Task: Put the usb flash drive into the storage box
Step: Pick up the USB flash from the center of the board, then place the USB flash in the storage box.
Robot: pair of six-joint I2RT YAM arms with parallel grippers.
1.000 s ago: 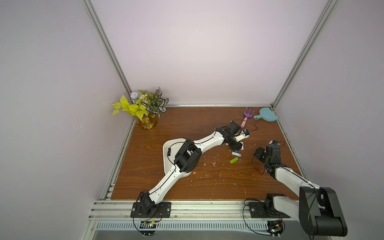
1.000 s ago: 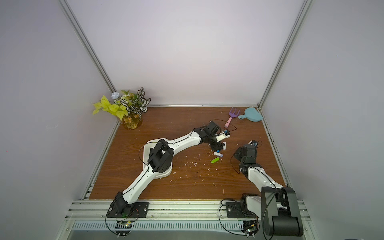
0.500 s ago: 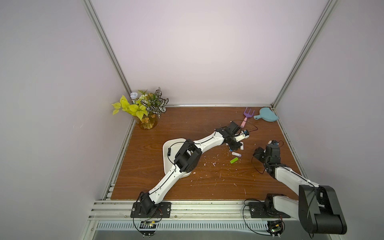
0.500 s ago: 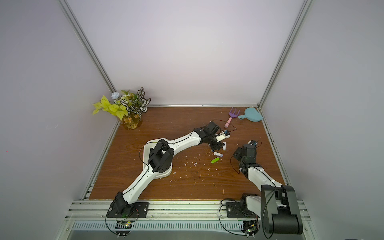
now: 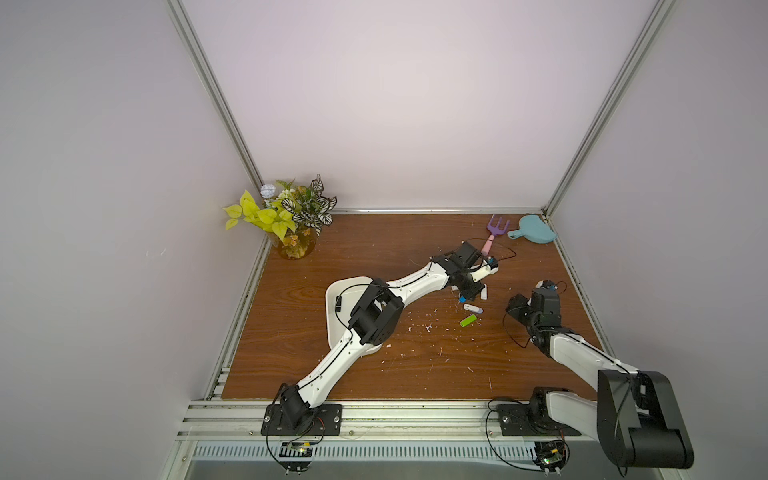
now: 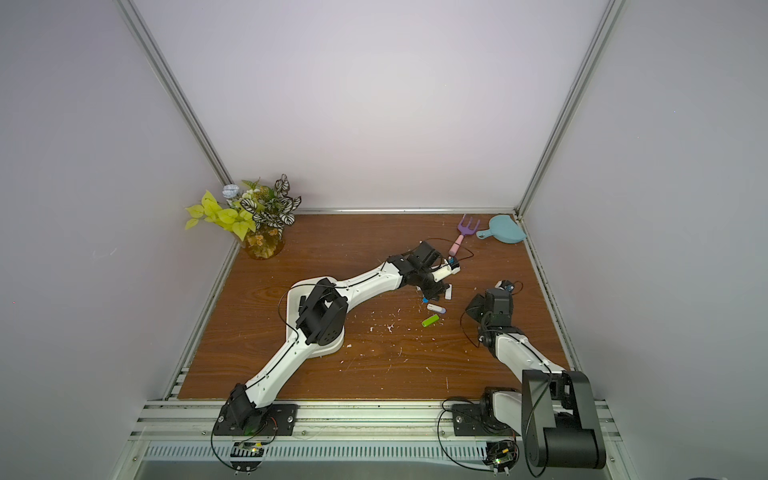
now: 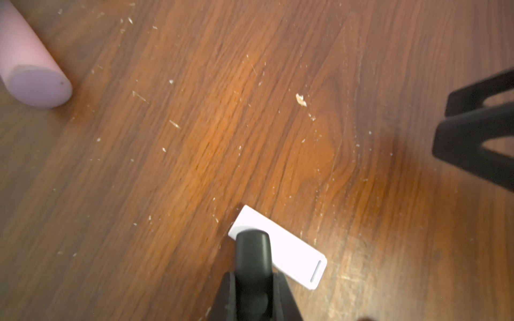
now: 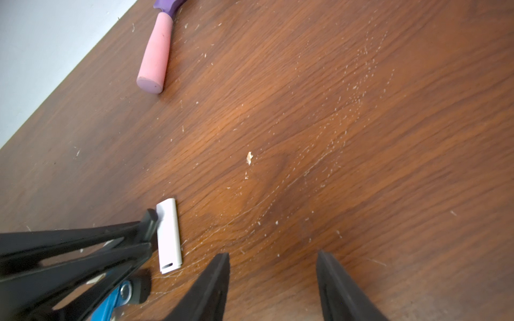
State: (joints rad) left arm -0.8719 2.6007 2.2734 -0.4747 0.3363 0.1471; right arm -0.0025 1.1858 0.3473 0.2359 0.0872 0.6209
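White plastic, the box (image 5: 333, 306) waits at the left, partly under the left arm's elbow. To its right, past mid-table, the left gripper (image 7: 252, 244) has its jaws closed beside a white drive (image 7: 289, 255) that looks flat on the wood table (image 7: 194, 139). Whether another drive is truly pinched cannot be told. The pick-up looks to be the step in hand. Next would come a lift, checking that the other drive rises, then a carry left to the box. The white drive's long axis runs roughly far to near, slotted end apparently nearer. Farther right, the right gripper (image 8: 274, 278) hovers half open and empty.
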